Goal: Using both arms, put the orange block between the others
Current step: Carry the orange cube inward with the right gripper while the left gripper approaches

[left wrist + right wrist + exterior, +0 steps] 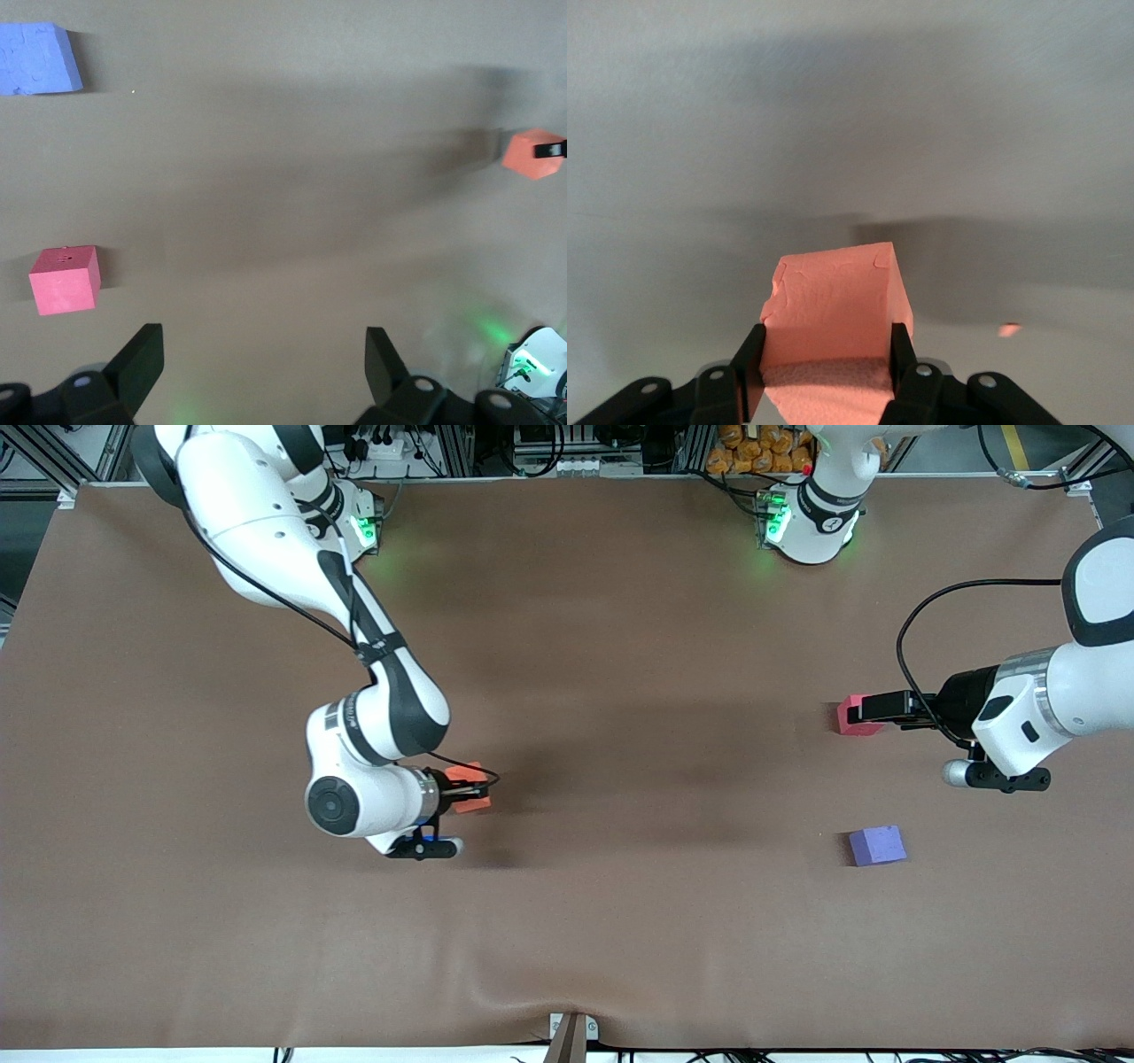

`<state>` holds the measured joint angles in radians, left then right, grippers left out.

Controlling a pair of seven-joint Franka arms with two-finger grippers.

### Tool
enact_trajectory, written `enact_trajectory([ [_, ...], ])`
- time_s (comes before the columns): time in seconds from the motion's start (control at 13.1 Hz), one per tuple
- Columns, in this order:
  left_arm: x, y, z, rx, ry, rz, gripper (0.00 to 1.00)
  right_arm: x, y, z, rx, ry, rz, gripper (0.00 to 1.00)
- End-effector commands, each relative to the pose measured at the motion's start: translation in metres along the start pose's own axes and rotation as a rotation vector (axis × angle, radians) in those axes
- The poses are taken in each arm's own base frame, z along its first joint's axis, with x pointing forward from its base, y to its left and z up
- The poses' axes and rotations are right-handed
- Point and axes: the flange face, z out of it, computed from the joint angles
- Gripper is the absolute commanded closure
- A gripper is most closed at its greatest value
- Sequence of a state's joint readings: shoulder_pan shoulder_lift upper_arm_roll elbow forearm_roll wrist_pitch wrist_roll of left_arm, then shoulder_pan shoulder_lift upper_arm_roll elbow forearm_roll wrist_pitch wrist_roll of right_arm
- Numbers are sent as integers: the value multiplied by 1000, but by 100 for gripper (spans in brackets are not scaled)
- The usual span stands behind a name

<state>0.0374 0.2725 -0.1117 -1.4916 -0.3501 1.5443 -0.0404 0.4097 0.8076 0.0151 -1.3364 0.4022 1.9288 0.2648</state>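
My right gripper (468, 790) is shut on the orange block (477, 794), low over the table toward the right arm's end. In the right wrist view the orange block (833, 301) fills the gap between the black fingers (752, 359) of the right gripper (826, 354). The red-pink cube (856, 724) and the purple-blue cube (877, 845) rest on the table toward the left arm's end, the purple-blue one nearer the front camera. My left gripper (864, 708) hangs open high above the red-pink cube (65, 280), holding nothing. The left wrist view shows the left gripper (263, 338), the purple-blue cube (35, 57) and the orange block (532, 153).
A brown cloth (620, 691) covers the whole table, with a wrinkle at its front edge (567, 992). The arms' green-lit bases (802, 522) stand along the edge farthest from the front camera. Bare cloth spans the stretch from the orange block to the two cubes.
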Motion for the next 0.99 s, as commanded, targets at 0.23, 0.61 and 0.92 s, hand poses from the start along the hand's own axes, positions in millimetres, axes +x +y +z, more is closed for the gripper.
enact_trajectory([
  [0.23,17,36,27,-31,-37,144,0,-20,-66,39,129,13,81,41],
  [0.61,28,72,52,-47,-25,209,0,-28,-88,50,161,23,113,41],
  [0.92,28,75,54,-49,-24,216,0,-30,-104,58,278,34,234,41],
])
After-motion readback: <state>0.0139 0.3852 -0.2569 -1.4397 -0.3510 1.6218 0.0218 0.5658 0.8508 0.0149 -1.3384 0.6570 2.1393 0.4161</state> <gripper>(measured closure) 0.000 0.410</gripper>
